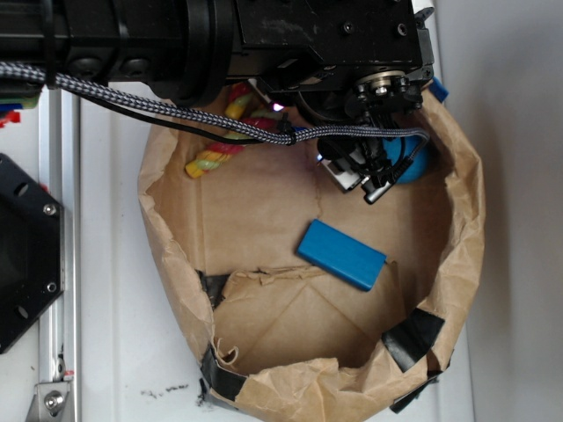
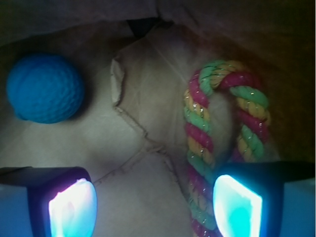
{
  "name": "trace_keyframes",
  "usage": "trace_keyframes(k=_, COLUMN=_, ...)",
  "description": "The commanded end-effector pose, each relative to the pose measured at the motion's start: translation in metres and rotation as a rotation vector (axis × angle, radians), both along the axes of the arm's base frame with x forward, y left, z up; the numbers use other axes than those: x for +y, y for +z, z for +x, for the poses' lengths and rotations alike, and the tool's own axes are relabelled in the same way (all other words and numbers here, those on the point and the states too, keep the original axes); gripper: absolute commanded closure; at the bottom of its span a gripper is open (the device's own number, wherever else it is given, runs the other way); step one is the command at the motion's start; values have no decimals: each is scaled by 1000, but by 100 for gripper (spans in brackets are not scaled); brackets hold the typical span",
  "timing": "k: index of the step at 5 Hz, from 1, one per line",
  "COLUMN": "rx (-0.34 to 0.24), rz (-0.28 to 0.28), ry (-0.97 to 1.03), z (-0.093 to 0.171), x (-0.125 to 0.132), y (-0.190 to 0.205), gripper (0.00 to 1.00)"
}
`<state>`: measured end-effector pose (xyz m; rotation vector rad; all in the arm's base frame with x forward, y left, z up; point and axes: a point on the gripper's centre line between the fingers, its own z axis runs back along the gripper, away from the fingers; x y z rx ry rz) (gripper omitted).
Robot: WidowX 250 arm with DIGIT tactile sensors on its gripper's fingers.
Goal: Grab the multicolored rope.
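The claw [image 2: 155, 205] has its two fingers apart, and nothing is held between them. In the wrist view the left finger [image 2: 71, 205] and the right finger [image 2: 237, 205] glow pale blue at the bottom edge, with brown paper and one leg of the rope in the gap. The right finger stands in front of one leg of the rope [image 2: 200, 143], and the other leg is just inside the gap; I cannot tell if the finger touches it.

The rope is twisted in red, yellow and light green and bent in a U, with the bend pointing away from the claw. It lies on the floor of the bag [image 1: 264, 211], close to the bag's wall. In the exterior view only a short piece of the rope [image 1: 215, 158] shows at the upper left inside the bag; the rest is hidden under the black arm [image 1: 264, 35].

A blue ball [image 2: 44, 89] lies in the bag too, well apart from the rope, on the other side of the claw. In the exterior view the ball [image 1: 413, 163] is partly covered by the claw [image 1: 356, 176]. A blue block [image 1: 341, 253] lies flat near the middle of the bag, apart from the rope and the ball.

The bag is open at the top, with a crumpled rim and black tape on its lower part. It stands on a white bench [image 1: 114, 264].
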<state>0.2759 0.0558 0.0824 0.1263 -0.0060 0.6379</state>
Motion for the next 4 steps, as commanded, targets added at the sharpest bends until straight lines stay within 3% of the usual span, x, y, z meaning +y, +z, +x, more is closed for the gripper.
trace_keyframes(k=1, rx=-46, rz=88, ry=10, z=4, x=11, y=10, gripper=0)
trace_keyframes(k=4, rx=2, rz=109, ry=21, z=-7, x=12, y=7, gripper=0)
